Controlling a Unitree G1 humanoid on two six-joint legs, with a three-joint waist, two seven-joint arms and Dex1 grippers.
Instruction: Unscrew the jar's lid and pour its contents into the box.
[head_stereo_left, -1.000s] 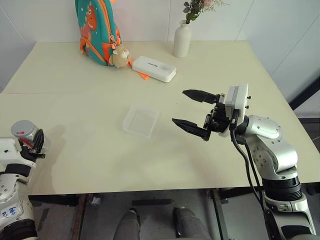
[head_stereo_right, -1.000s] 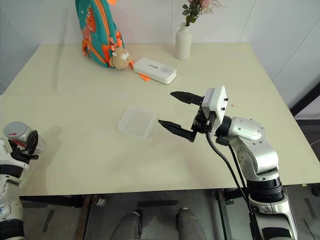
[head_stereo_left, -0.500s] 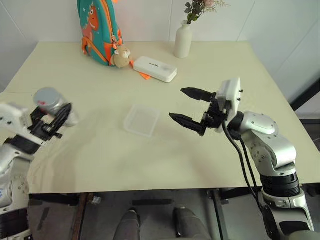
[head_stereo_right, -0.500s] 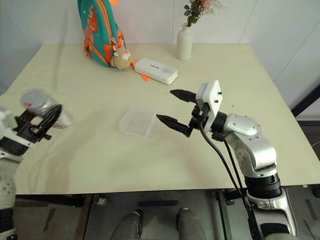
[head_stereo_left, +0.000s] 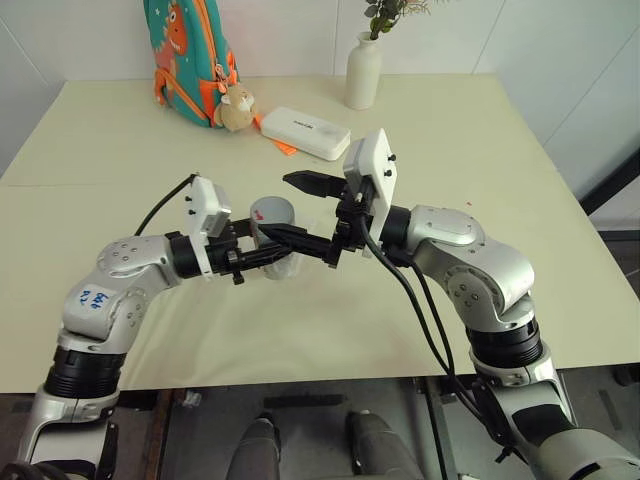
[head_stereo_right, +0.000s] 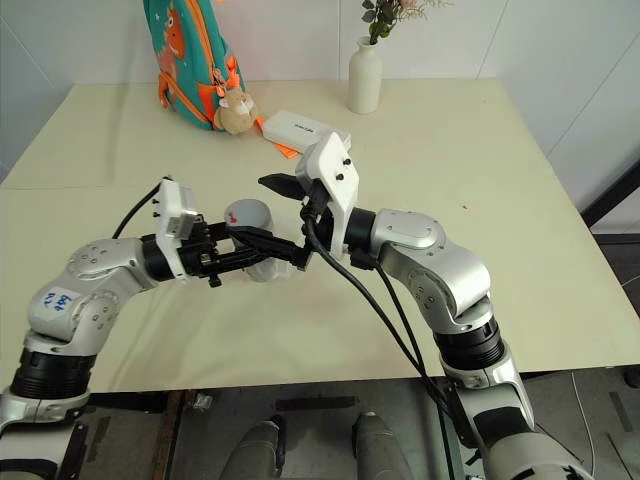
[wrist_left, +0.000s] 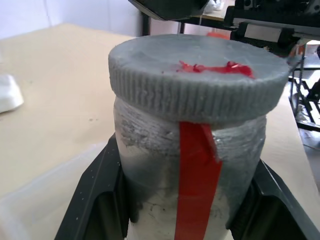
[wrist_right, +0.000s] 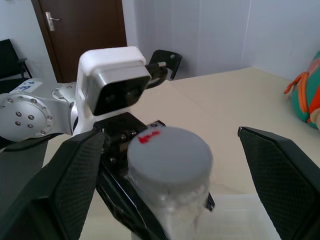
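My left gripper (head_stereo_left: 268, 252) is shut on the jar (wrist_left: 150, 165), a translucent silvery cylinder with a red tape strip down its side. It holds the jar upright above the table's middle. The grey ribbed lid (wrist_left: 200, 75) sits on the jar with a red mark on top. My right gripper (head_stereo_left: 276, 205) is open, with one black finger on each side of the lid and apart from it. The clear box (wrist_right: 245, 220) lies on the table just beneath and beyond the jar, mostly hidden by the arms. I cannot make out the contents through the jar wall.
At the far side of the table stand a teal backpack (head_stereo_left: 190, 50) with a plush toy (head_stereo_left: 235, 108), a long white case (head_stereo_left: 305, 133) and a white vase (head_stereo_left: 363, 72). The cream table (head_stereo_left: 520, 180) has bare room to the right and left.
My left arm has swung in from the table's left edge to the middle, carrying the jar and rising. The right gripper has moved left, so its open fingers now flank the lid.
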